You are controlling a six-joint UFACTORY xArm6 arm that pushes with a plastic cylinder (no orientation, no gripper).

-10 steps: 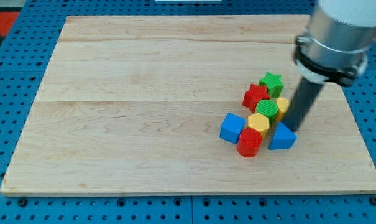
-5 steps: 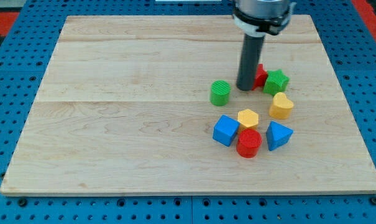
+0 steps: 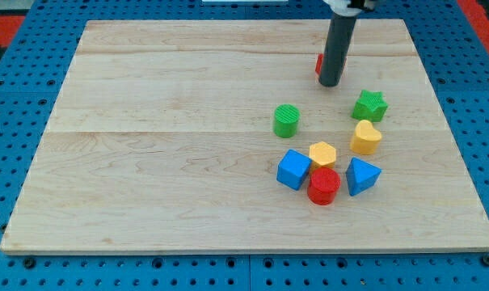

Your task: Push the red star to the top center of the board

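Note:
The red star [image 3: 318, 64] is near the view's top, right of center, almost wholly hidden behind my rod; only a red sliver shows at the rod's left edge. My tip [image 3: 330, 83] rests on the board right against the star, on its near side. The green star [image 3: 369, 105] lies below and to the right of the tip, apart from it.
A green cylinder [image 3: 286, 120] stands alone left of the group. A yellow heart-like block [image 3: 365, 137], yellow hexagon [image 3: 322, 153], blue cube [image 3: 293, 169], red cylinder [image 3: 324, 186] and blue triangular block [image 3: 363, 175] cluster at lower right. The board's top edge [image 3: 244, 22] is well beyond the rod's tip.
My tip swept from the cluster's right side up toward the view's top. The red star moved upward with it, the green cylinder was knocked left, and the cluster spread apart.

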